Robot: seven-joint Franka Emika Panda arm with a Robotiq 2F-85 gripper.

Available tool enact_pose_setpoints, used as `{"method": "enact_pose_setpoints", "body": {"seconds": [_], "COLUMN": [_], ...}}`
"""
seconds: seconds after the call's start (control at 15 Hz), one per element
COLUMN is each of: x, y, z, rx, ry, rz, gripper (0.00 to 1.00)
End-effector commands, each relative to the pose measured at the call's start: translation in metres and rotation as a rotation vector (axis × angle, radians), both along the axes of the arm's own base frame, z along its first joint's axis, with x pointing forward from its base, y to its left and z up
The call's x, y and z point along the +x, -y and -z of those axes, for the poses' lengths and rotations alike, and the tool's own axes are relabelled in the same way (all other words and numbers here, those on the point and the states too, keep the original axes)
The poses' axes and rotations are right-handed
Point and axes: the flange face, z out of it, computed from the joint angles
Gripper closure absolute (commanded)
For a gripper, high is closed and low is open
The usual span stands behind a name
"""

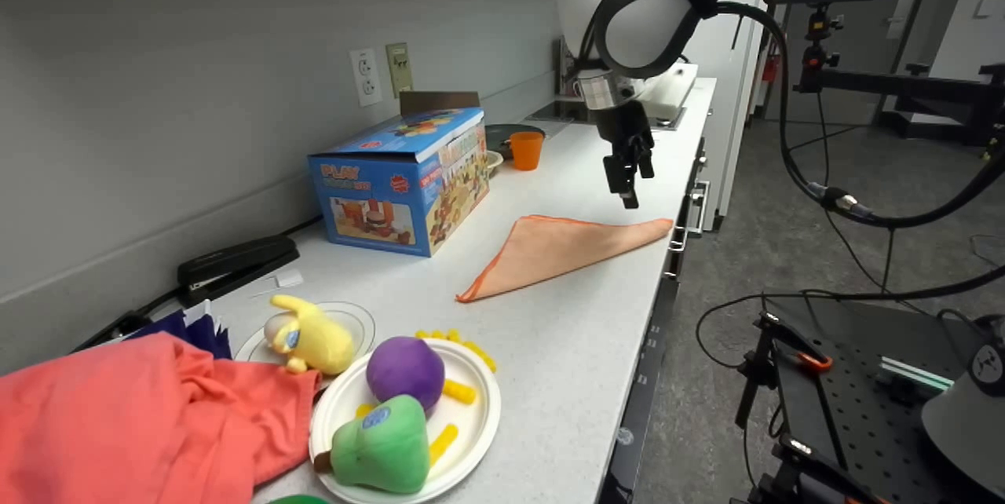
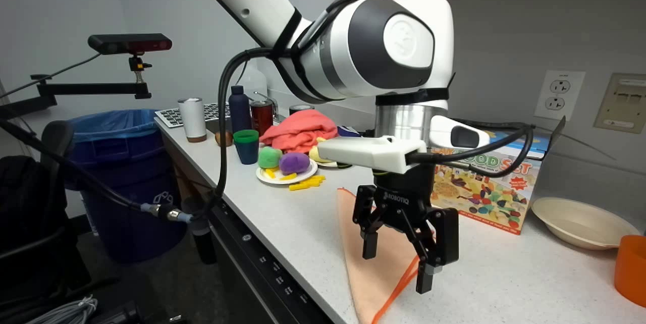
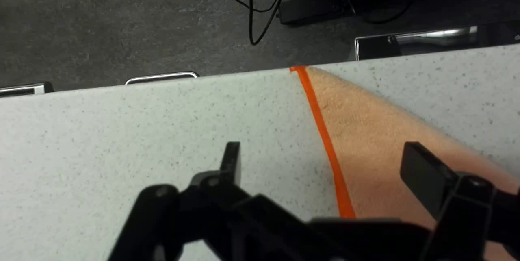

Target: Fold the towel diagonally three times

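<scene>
The peach towel with orange edging [image 1: 569,249] lies on the counter as a rough triangle, one long side folded. It also shows in an exterior view [image 2: 387,266] and in the wrist view [image 3: 365,139]. One pointed corner reaches the counter's front edge. My gripper [image 1: 637,190] hangs above the counter by the towel's orange-edged side, fingers pointing down. In an exterior view the gripper [image 2: 397,274] is spread wide with nothing between its fingers. In the wrist view the gripper [image 3: 322,145] has one finger over bare counter and one over the towel, with the orange edge between them.
A blue play food box [image 1: 377,202] stands by the wall near the towel. An orange cup [image 1: 526,151] and a shallow bowl [image 2: 583,220] are close by. A white plate [image 1: 479,425] holds purple and green plush toys. A coral cloth [image 1: 157,418] is heaped beyond.
</scene>
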Motion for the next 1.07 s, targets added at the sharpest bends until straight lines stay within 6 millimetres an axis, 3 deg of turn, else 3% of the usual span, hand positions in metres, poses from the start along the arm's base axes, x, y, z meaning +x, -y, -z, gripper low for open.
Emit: {"method": "enact_pose_setpoints", "body": {"seconds": [0.0, 0.47, 1.0], "x": [-0.007, -0.005, -0.015], "y": [0.01, 0.014, 0.026], "z": [0.016, 0.047, 0.052], "rx": [0.092, 0.161, 0.19], "ry": [-0.006, 0.008, -0.055], "rz": [-0.045, -0.093, -0.144], "gripper": [0.0, 0.0, 0.0]}}
